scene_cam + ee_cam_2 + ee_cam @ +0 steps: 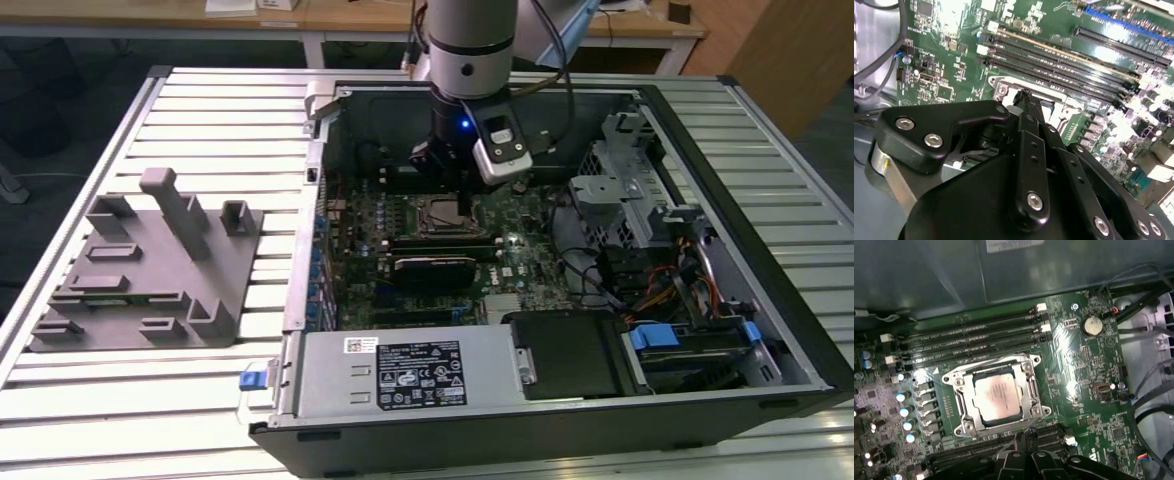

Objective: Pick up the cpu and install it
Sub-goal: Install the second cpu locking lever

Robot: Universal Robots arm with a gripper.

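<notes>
Exterior view: high and well back, angled down over the open computer case (561,300) on the slatted surface (200,110). Both wrist views: close above the motherboard (1079,390), sharing its CPU socket (996,395) and memory slots (1054,65).

The arm (470,40) is a pale grey cylinder ending in a black wrist with a small blue light, black cables alongside. The gripper (1026,100) is matte black, its angular linkages fastened with silver hex screws.

Lab — slatted metal bench (200,110), wooden desks (360,20).
</notes>
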